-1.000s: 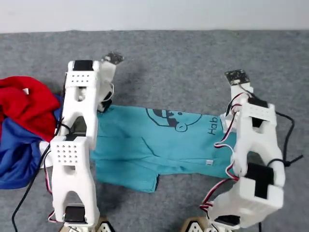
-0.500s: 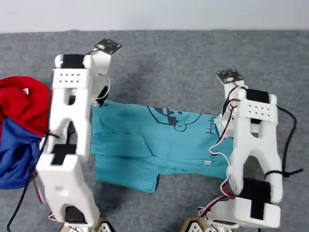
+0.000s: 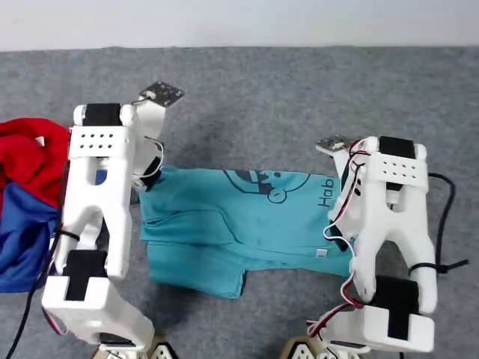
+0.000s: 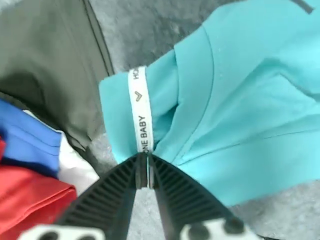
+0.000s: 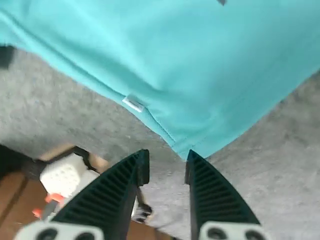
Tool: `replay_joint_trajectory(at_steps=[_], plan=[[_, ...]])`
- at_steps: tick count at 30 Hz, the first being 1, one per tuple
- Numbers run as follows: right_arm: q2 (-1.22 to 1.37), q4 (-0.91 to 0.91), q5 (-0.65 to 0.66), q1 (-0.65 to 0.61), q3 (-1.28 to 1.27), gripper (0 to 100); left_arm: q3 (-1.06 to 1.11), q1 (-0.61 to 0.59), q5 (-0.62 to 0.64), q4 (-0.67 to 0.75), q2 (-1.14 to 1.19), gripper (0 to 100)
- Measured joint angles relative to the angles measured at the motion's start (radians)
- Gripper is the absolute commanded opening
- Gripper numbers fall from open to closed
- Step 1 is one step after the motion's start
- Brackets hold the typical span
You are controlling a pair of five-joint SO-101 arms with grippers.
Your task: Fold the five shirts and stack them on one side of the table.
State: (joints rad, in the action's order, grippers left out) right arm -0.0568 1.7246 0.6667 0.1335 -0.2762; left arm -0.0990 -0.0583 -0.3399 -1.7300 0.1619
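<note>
A teal shirt (image 3: 239, 224) lies spread on the grey table between my two arms, partly folded lengthwise. My left gripper (image 4: 145, 172) is shut on its collar, pinching the white label band (image 4: 140, 110); in the high view it sits at the shirt's left end (image 3: 146, 182). My right gripper (image 5: 167, 160) hangs open just over the shirt's hem corner (image 5: 182, 145), beside a small white tag (image 5: 132, 104). The right arm (image 3: 389, 217) covers the shirt's right end from above.
A heap of other shirts lies at the table's left edge: red (image 3: 34, 161), blue (image 3: 26, 239) and a dark grey one (image 4: 50, 65) close to the collar. Grey table (image 3: 299, 90) stretches behind the teal shirt. The arms' bases stand at the front edge.
The left arm has drawn toward the front with the collar, bunching the shirt's left end. The right arm has moved toward the front over the shirt's right end.
</note>
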Motion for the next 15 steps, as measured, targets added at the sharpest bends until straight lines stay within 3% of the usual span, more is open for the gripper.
replay_joint_trajectory(at_steps=[4,15], plan=[[0.0,-0.02,0.101,0.026,0.0,24.8,0.0,0.0,0.002,0.0,-0.003,17],[0.0,-0.031,0.132,0.026,0.0,24.8,-0.255,0.002,0.077,0.114,0.071,17]])
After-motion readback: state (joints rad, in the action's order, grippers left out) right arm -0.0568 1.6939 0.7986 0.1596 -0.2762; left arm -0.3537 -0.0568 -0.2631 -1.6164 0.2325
